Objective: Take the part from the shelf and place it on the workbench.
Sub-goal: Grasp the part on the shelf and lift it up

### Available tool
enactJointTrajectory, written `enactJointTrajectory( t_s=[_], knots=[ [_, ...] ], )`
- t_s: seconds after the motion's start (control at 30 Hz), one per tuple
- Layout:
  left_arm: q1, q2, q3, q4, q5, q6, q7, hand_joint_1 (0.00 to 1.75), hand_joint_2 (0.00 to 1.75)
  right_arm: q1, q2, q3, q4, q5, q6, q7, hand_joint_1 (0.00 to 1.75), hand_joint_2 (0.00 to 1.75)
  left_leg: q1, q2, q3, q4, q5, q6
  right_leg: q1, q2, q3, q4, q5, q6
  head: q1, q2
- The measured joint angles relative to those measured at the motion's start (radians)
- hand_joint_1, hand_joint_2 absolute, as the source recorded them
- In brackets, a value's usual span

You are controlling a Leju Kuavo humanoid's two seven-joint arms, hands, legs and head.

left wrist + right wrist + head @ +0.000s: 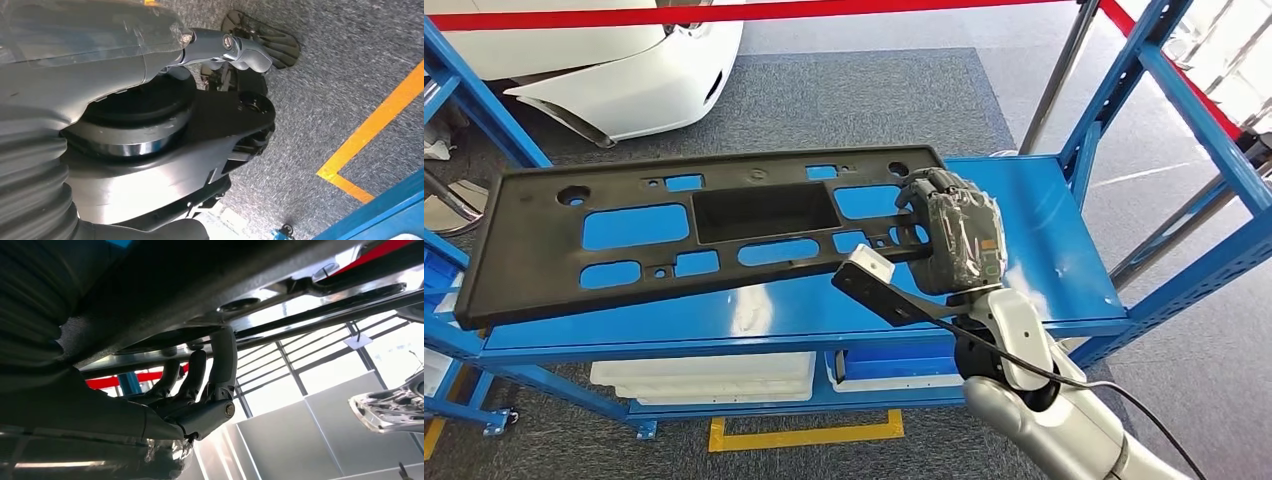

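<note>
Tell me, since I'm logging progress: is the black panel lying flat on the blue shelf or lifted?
Lifted at one end. The right hand grips the black panel there, with fingers curled under it; whether its far end touches the blue shelf, I cannot tell.

A white car body stands on grey carpet beyond a red barrier tape stretched across the top of the scene. On a lower level sit a white tray and a blue bin — side by side. Yellow floor marking runs beneath them, and again across the carpet in the left wrist view.
</note>
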Motion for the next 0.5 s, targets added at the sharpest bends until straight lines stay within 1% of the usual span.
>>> enactJointTrajectory(
  t_s=[0.03,0.07,0.1,0.13,0.17,0.2,0.23,0.27,0.3,0.33,0.37,0.4,0.43,0.5],
  knots=[
    [0.0,0.0,0.003,0.0,-0.002,-0.003,0.002,0.0,1.75,0.001,-0.004,0.001,-0.006,0.0,-0.001,0.0,1.75,1.75,0.004,-0.001,0.004,-0.01,0.008,0.005,0.0,0.01,-0.005,0.012,-0.012,0.004,0.001,0.0],
    [-0.001,0.0,0.005,0.0,-0.004,-0.007,0.004,0.0,1.75,0.002,-0.008,0.002,-0.011,0.001,-0.002,0.0,1.75,1.75,0.009,-0.002,0.007,-0.019,0.014,0.009,0.0,0.023,-0.018,0.041,-0.036,0.007,0.004,0.0],
    [-0.002,0.0,0.007,0.0,-0.005,-0.01,0.006,0.0,1.75,0.004,-0.013,0.003,-0.015,0.002,-0.004,0.002,1.75,1.75,0.012,-0.003,0.008,-0.023,0.018,0.01,-0.002,0.036,-0.04,0.09,-0.067,0.01,0.009,0.0],
    [-0.002,0.0,0.009,0.0,-0.006,-0.013,0.008,0.0,1.75,0.007,-0.017,0.004,-0.019,0.002,-0.006,0.006,1.75,1.75,0.013,-0.004,0.006,-0.024,0.02,0.011,-0.004,0.043,-0.07,0.154,-0.098,0.013,0.015,0.0],
    [-0.002,0.0,0.009,0.0,-0.007,-0.016,0.009,0.0,1.75,0.011,-0.021,0.004,-0.022,0.002,-0.009,0.011,1.75,1.75,0.014,-0.005,0.004,-0.023,0.021,0.011,-0.006,0.045,-0.099,0.215,-0.119,0.018,0.02,0.0],
    [-0.002,0.0,0.01,0.0,-0.007,-0.018,0.01,0.0,1.75,0.015,-0.024,0.005,-0.025,-0.001,-0.012,0.017,1.75,1.75,0.016,-0.006,0.003,-0.022,0.021,0.01,-0.01,0.046,-0.118,0.254,-0.121,0.023,0.025,0.0],
    [-0.002,0.0,0.01,0.0,-0.007,-0.019,0.011,0.0,1.75,0.019,-0.027,0.005,-0.028,-0.004,-0.015,0.022,1.75,1.75,0.019,-0.006,0.002,-0.019,0.021,0.008,-0.014,0.046,-0.122,0.258,-0.103,0.028,0.028,0.0],
    [-0.002,0.0,0.011,0.0,-0.007,-0.02,0.012,0.0,1.75,0.021,-0.03,0.005,-0.031,-0.006,-0.017,0.024,1.75,1.75,0.023,-0.007,0.0,-0.014,0.019,0.004,-0.019,0.046,-0.108,0.223,-0.068,0.034,0.03,0.0],
    [-0.002,0.0,0.011,0.0,-0.007,-0.02,0.012,0.0,1.75,0.022,-0.033,0.005,-0.034,-0.008,-0.018,0.025,1.75,1.75,0.028,-0.007,-0.002,-0.006,0.016,-0.003,-0.025,0.046,-0.082,0.16,-0.029,0.041,0.033,0.0],
    [-0.003,0.0,0.012,0.0,-0.007,-0.02,0.012,0.0,1.75,0.022,-0.036,0.006,-0.037,-0.009,-0.019,0.026,1.75,1.75,0.031,-0.008,-0.007,0.002,0.013,-0.012,-0.027,0.047,-0.057,0.102,-0.002,0.046,0.038,0.0],
    [-0.003,0.001,0.012,0.0,-0.007,-0.021,0.012,0.0,1.75,0.023,-0.037,0.006,-0.041,-0.009,-0.021,0.027,1.75,1.75,0.032,-0.008,-0.013,0.01,0.012,-0.021,-0.027,0.049,-0.041,0.061,0.015,0.045,0.044,0.0],
    [-0.004,0.001,0.013,0.0,-0.008,-0.021,0.012,0.0,1.75,0.025,-0.038,0.006,-0.044,-0.009,-0.021,0.027,1.75,1.75,0.031,-0.009,-0.018,0.017,0.012,-0.029,-0.027,0.051,-0.035,0.04,0.018,0.041,0.047,0.0],
    [-0.004,0.002,0.013,0.0,-0.008,-0.021,0.012,0.0,1.75,0.026,-0.039,0.006,-0.047,-0.009,-0.022,0.028,1.75,1.75,0.03,-0.01,-0.024,0.02,0.015,-0.038,-0.023,0.053,-0.039,0.041,0.016,0.033,0.046,0.0],
    [-0.004,0.002,0.014,0.0,-0.008,-0.021,0.012,0.0,1.75,0.027,-0.04,0.006,-0.052,-0.009,-0.023,0.028,1.75,1.75,0.032,-0.011,-0.03,0.026,0.018,-0.05,-0.021,0.053,-0.052,0.042,0.021,0.011,0.036,0.0]
  ],
)
